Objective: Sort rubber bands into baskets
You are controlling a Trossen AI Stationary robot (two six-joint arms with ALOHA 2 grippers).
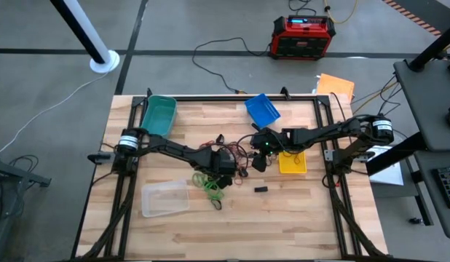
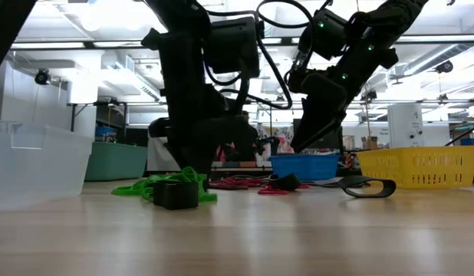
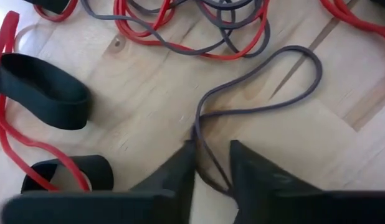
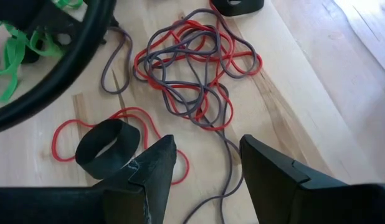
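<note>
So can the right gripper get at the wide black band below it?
Probably yes. The right gripper hangs open just over the black band, which lies flat on bare wood, only a thin red band looping around it.

Even, bright light falls from overhead; in the low view ceiling lamps [image 2: 106,19] glare white and turn the arms [image 2: 199,92] into dark silhouettes. The wooden surface [image 1: 283,211] shows only soft, short shadows. The low view blurs at its near edge. In the left wrist view the fingers [image 3: 251,177] are out of focus, while the grey band [image 3: 267,81] stays sharp.
</note>
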